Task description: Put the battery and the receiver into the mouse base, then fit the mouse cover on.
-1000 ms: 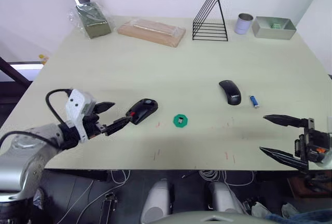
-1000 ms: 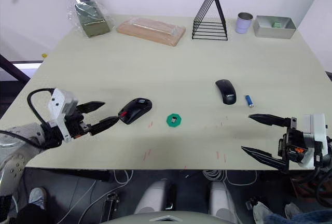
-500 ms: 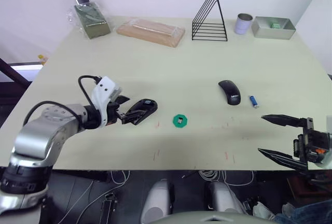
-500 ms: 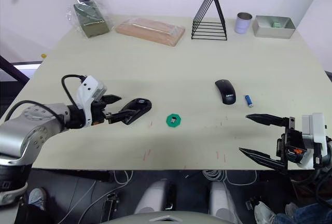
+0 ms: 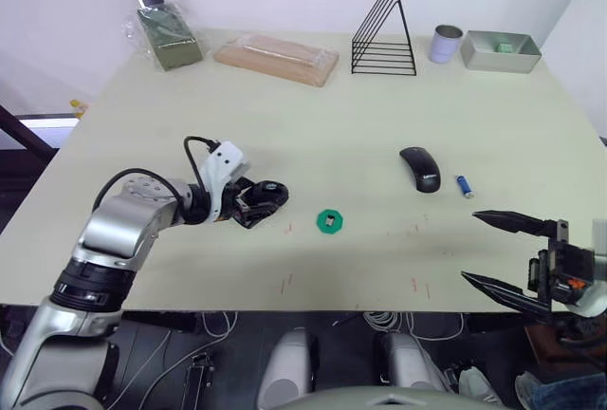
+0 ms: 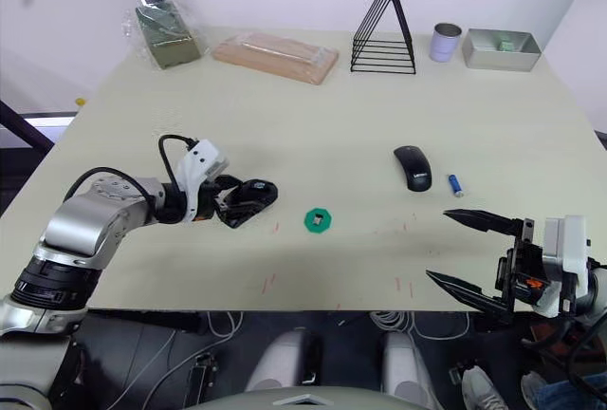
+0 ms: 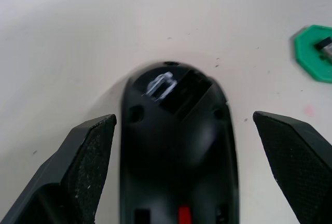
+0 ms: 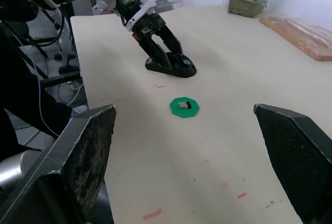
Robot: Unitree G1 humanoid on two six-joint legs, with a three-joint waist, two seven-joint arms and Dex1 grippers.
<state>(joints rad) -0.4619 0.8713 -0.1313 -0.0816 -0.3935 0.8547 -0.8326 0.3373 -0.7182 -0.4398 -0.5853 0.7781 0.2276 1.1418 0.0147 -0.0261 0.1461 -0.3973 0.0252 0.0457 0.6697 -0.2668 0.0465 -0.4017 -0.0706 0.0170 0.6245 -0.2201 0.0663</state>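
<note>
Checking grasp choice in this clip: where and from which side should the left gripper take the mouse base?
Across its two long flanks, coming from the front end: the mouse base is oval and lies flat, and the left gripper already has its open fingers either side.

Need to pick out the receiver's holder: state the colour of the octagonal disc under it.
Green; the disc shows best in the right wrist view.

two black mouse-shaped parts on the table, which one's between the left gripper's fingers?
The mouse base, on the robot's left beside the green disc. The left gripper straddles it, fingers open. The mouse cover lies apart on the right, next to the battery.
</note>
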